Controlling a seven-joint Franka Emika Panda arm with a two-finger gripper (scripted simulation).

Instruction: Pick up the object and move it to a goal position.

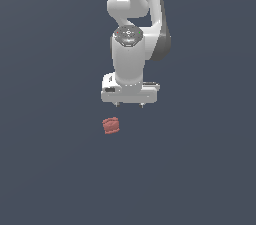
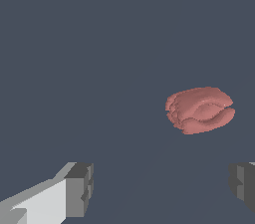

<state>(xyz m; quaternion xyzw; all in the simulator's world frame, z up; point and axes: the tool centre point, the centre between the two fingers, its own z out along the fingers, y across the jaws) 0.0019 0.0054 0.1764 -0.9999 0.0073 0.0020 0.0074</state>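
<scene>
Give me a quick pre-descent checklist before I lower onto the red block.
1. Gripper open: ok; in the wrist view the fingers stand wide apart.
2. Nothing held: ok; the gap is bare.
3. Red block in sight: ok, both views.
4. Block free of contact: ok; no finger touches it.
5. Gripper centred over block: not ok; the block sits toward the exterior view's left of it.
6. Goal position marked: cannot tell; no marker shows.

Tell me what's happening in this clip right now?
A white robot arm's gripper hangs open above the flat dark grey surface, holding nothing. The small dull-red lumpy block lies on that surface, apart from the gripper and toward the exterior view's left of it. In the wrist view the block is not between the fingers.
</scene>
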